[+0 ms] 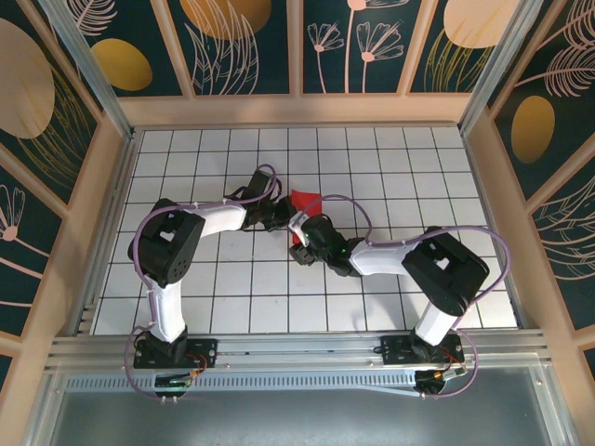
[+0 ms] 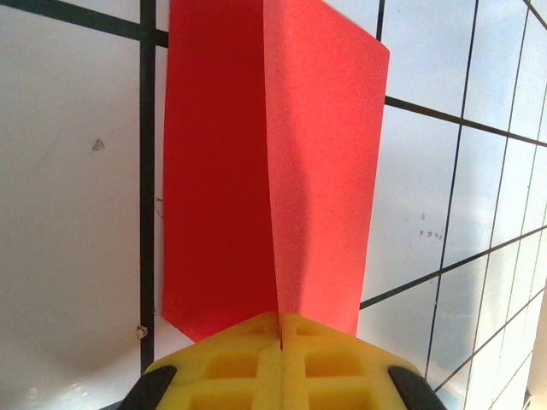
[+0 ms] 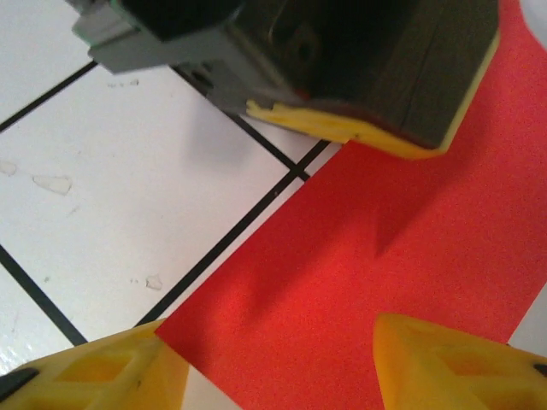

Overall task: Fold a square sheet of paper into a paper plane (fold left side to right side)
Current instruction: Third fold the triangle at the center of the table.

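The square sheet of paper point(image 1: 302, 199) is bright red and lies part-folded mid-table between both grippers. In the left wrist view the paper point(image 2: 256, 171) rises in two panels from a centre crease, and my left gripper point(image 2: 281, 329) is shut on its near edge at that crease. My left gripper point(image 1: 282, 219) sits on the sheet. My right gripper point(image 1: 305, 243) is at the sheet's near side. In the right wrist view the right gripper point(image 3: 273, 376) is open, its yellow fingertips point(image 3: 453, 363) apart over a corner of the paper point(image 3: 359, 282). The left gripper point(image 3: 376, 77) shows above.
The white gridded table point(image 1: 204, 297) is walled by wooden frames point(image 1: 112, 186) on the left, right and far sides. A metal rail point(image 1: 297, 348) with both arm bases runs along the near edge. The two arms nearly touch at mid-table.
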Tool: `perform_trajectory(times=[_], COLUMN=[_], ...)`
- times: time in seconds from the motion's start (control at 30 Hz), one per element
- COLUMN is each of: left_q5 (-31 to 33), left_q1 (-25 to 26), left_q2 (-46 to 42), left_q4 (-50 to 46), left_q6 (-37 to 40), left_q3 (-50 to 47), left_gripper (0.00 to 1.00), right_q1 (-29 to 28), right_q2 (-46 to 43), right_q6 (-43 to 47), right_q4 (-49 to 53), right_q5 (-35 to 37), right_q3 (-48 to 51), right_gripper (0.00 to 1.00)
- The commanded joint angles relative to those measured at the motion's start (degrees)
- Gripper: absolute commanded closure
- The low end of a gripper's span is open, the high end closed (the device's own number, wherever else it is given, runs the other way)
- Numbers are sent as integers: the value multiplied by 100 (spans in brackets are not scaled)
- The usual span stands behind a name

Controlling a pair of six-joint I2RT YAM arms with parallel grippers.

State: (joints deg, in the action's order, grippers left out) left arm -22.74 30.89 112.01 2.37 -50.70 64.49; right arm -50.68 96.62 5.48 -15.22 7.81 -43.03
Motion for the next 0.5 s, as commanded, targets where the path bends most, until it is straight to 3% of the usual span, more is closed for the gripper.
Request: perform_trajectory(times=[0.0,0.2,0.4,0.47], left_q5=[-86,-37,2,52], left_q1=[-22,-28,-24,-20], left_q2=[-119,-74,-69,-84], left_q4=[9,-69,-112,-170], left_q6=[-61,-13,18,54], left_q3=[-36,11,20,36], left_gripper=[100,100,100,96], right_q1=[-30,-21,38,66], right_q2=[67,-15,-130,-152], right_q6=[8,37,-136,-194], right_q4=[-263,-69,52,93], right_q5=[146,-63,-291,-373], right_q3=[-133,-81,9,13], right_gripper=[48,66,96,100])
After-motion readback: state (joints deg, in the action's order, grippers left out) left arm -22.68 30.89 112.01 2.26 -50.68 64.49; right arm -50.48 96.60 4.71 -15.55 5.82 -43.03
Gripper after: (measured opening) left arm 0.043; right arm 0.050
